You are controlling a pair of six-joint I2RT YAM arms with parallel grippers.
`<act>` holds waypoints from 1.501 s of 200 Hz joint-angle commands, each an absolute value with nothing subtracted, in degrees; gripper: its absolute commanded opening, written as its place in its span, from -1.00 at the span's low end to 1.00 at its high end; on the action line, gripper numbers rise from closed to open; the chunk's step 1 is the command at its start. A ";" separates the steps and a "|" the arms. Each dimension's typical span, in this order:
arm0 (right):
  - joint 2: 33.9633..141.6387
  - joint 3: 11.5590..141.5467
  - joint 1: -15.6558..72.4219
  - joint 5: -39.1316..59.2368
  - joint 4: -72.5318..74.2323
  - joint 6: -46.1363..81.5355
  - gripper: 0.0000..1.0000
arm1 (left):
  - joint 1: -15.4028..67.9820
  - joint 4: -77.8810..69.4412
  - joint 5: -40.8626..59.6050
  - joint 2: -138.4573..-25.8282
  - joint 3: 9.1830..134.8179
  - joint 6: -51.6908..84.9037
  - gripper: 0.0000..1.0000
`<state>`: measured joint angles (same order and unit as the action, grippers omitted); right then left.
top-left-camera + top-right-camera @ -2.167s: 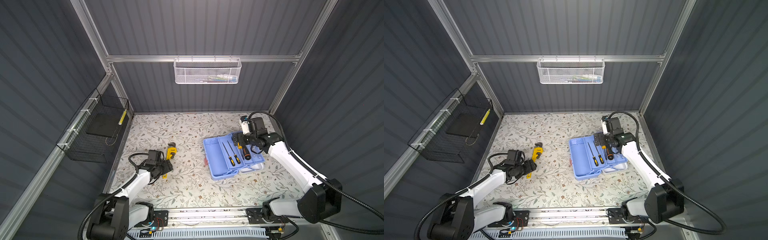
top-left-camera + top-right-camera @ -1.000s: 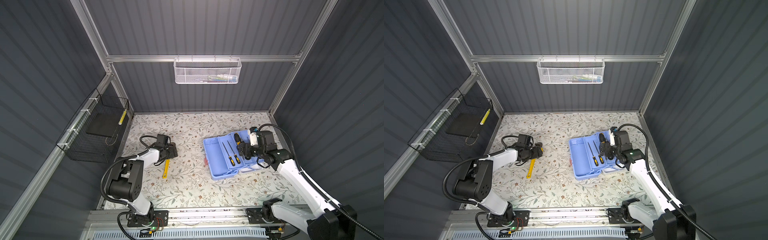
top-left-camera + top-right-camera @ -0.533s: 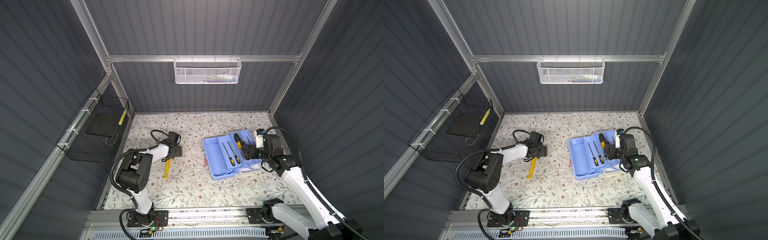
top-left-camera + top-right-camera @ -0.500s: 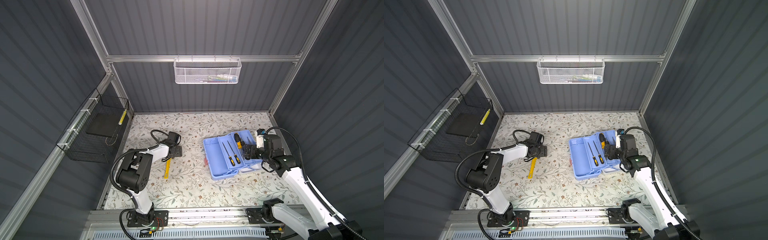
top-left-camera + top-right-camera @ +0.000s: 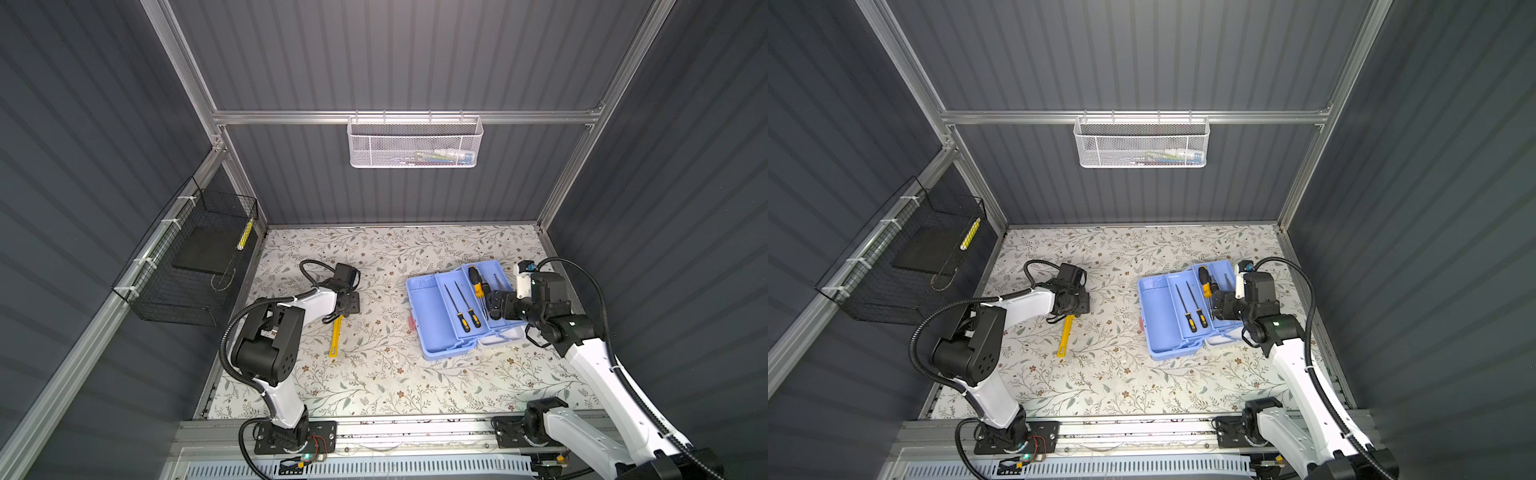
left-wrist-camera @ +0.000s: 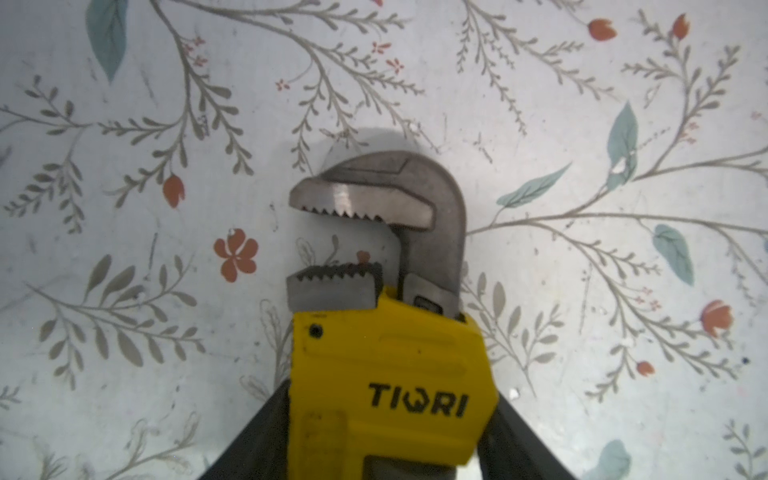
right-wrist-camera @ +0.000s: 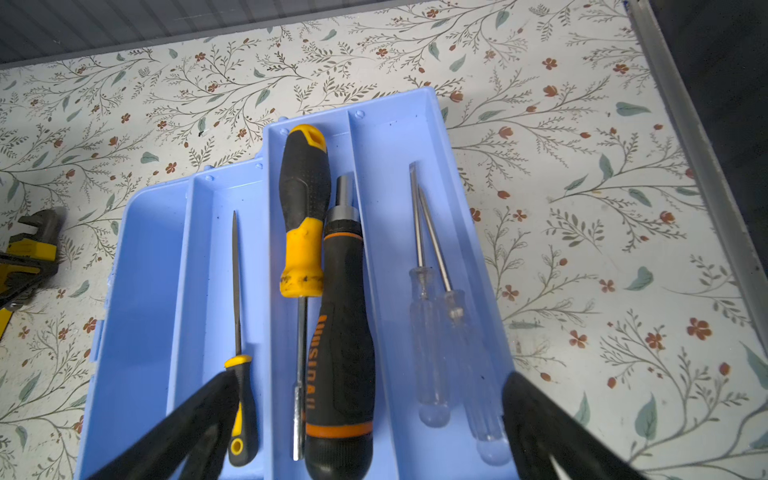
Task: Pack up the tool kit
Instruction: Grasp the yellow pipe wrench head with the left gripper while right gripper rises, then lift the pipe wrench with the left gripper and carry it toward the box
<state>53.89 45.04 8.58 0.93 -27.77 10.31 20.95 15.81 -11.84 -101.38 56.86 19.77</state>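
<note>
The tool kit point(image 5: 430, 332) point(image 5: 1158, 332) lies open right of centre, a light blue base with a blue tray point(image 7: 390, 137) across it. In the tray lie a yellow-black screwdriver point(image 7: 303, 208), a black-orange driver point(image 7: 343, 332), two clear-handled ones point(image 7: 428, 332) and thin yellow-black ones point(image 5: 459, 309). My right gripper point(image 5: 496, 305) point(image 5: 1221, 308) point(image 7: 370, 382) hovers open over the tray's near end. The yellow pipe wrench point(image 5: 336, 338) point(image 5: 1065, 334) point(image 6: 390, 365) lies on the floral mat at the left. My left gripper point(image 5: 348, 302) point(image 5: 1077, 302) point(image 6: 390, 415) is closing around its yellow head.
A white mesh basket point(image 5: 413, 143) hangs on the back wall. A black wire basket point(image 5: 187, 266) is fixed to the left wall. Dark panel walls close in the mat on three sides, and an aluminium rail point(image 5: 415, 432) runs along the front.
My left gripper has moved forward over the wrench's head and narrowed onto it. The right gripper has drawn back slightly toward the tray's right end, still open.
</note>
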 commanded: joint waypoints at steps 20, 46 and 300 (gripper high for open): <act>51.88 43.57 6.24 2.99 -26.12 11.29 0.98 | 21.01 18.22 -7.63 -102.80 55.53 19.49 0.01; 52.19 43.02 3.82 5.47 -24.96 11.90 0.97 | 21.10 17.06 -6.02 -101.55 54.13 20.30 -0.11; 61.76 39.07 -2.76 22.14 -17.83 18.34 0.92 | 23.47 11.60 1.67 -90.11 48.16 25.93 -0.41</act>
